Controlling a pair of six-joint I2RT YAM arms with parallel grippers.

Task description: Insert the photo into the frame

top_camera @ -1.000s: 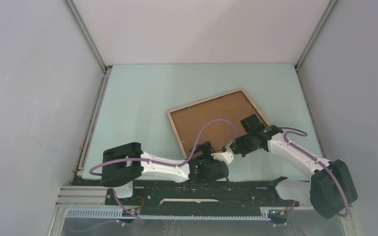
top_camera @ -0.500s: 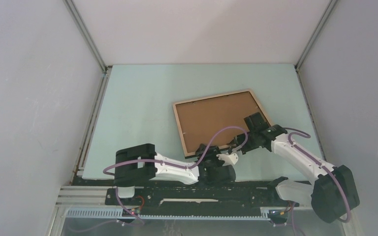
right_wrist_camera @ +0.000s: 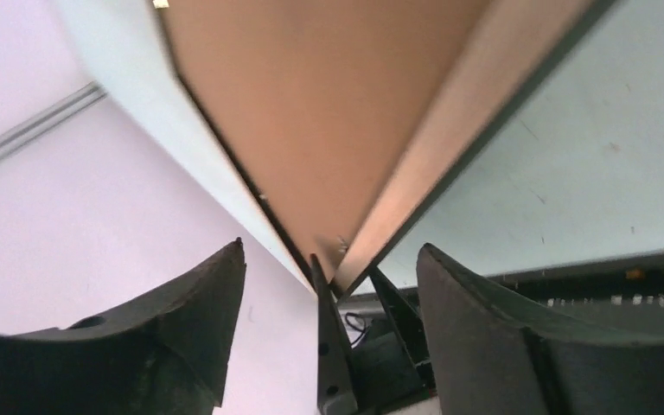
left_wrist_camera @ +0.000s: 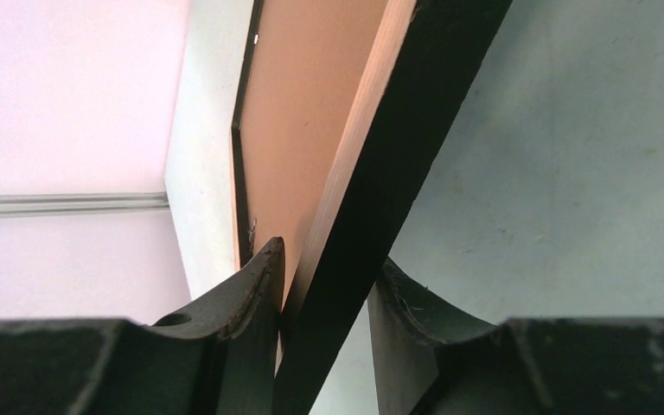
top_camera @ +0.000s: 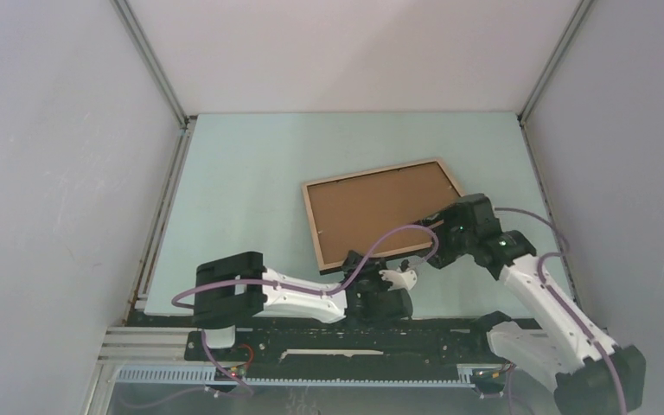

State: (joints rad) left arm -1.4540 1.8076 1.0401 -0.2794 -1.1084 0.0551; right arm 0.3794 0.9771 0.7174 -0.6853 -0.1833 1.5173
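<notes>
The frame (top_camera: 376, 212) lies back-up over the table, its brown backing board (left_wrist_camera: 303, 112) and light wood rim showing. The black front (left_wrist_camera: 398, 173) faces down. My left gripper (top_camera: 370, 262) is shut on the frame's near edge. In the left wrist view the left gripper (left_wrist_camera: 324, 285) has the rim clamped at a slant between its fingers (left_wrist_camera: 242, 303). My right gripper (top_camera: 443, 242) stands open at the frame's near right edge. In its own view the right gripper (right_wrist_camera: 330, 251) has the frame (right_wrist_camera: 311, 112) running between its jaws without touching them. The photo is hidden.
Grey walls close the pale green table (top_camera: 242, 190) on three sides. A black rail (top_camera: 354, 333) with the arm bases runs along the near edge. Purple cables (top_camera: 398, 233) loop over the frame's near part.
The frame has swung clockwise and shifted right. My left gripper has closed on its near edge. My right gripper has opened and lifted.
</notes>
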